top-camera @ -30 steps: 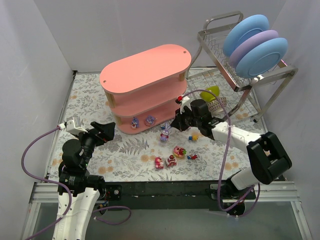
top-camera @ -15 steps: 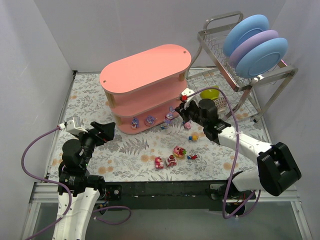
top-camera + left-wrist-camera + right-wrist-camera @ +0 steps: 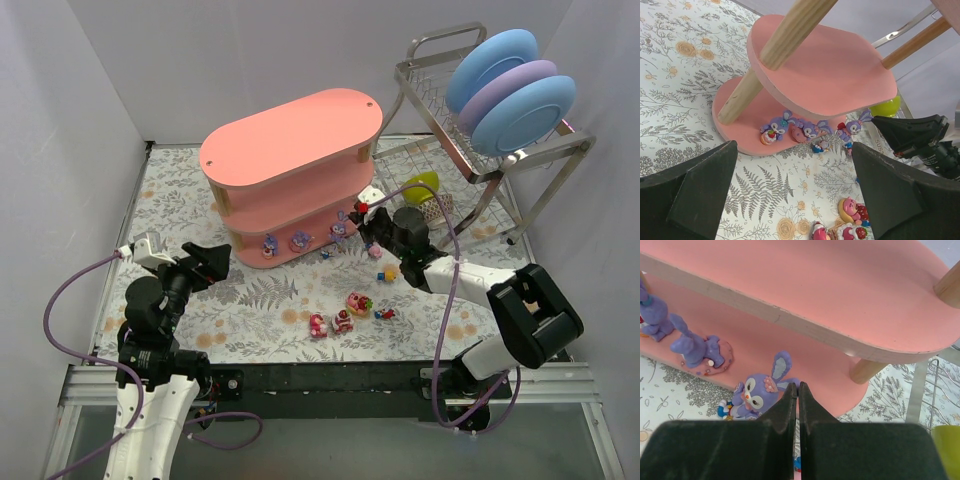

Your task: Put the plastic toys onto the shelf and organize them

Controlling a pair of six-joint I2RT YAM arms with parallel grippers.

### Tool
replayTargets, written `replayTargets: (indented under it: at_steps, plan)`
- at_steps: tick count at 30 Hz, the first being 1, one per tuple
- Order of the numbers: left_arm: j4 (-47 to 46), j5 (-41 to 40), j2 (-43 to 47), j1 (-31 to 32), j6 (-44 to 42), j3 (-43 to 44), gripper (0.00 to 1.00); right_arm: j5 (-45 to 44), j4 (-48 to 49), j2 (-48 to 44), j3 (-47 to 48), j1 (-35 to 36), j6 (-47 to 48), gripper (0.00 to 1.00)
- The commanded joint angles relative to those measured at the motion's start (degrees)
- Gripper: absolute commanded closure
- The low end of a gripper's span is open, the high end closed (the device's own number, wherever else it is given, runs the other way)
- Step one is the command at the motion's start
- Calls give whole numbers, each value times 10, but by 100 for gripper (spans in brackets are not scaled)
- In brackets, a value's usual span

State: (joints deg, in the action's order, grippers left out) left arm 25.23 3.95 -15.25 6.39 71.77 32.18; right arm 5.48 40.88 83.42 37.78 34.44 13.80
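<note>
Standing toy: purple bunny (image 3: 759,392), upright at the front lip of the shelf (image 3: 290,135) bottom board, near its right end. Long axis vertical, ears up.
Neighbours: another purple toy (image 3: 695,349) further left on the same board. Small blue toy (image 3: 724,410) just beside the bunny's base; can't tell if it sits on the board or the counter (image 3: 260,300).
Right pincer (image 3: 795,388): fingers pressed together, nothing between them. Bunny lies just left of the tips; touching or apart, can't tell.
Loose toys: red/pink cluster (image 3: 345,315) on the counter, toward the bases from the right pincer. Pink toy (image 3: 375,252) and yellow-hat toy (image 3: 388,272) lie closer to it.
Left pincer (image 3: 794,146): spread wide, empty, facing the shelf's front from well apart.
Nearer arm: right, for every loose toy, by my read.
Next move (judgement): back the right pincer straight off the shelf with no leftward sweep, or the bunny tips. Then open it over the pink toy.
</note>
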Motion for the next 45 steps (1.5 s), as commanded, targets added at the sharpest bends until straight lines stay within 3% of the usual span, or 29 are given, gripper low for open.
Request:
replayTargets:
  at_steps: [1,35,36,37,45]
  plan:
    - [-2,8,-15,1,-10,-3,2,-27,114,22,-5,9,20,99]
    - [-2,10,-22,1,-11,-3,2,-195,313,174,0,100,155,99]
    - [-2,10,-22,1,-11,-3,2,-202,314,176,0,103,160,1]
    - [-2,10,-22,1,-10,-3,2,-205,316,177,-1,104,162,98]
    - [-2,11,-21,1,-11,-2,2,-223,321,191,-3,115,160,99]
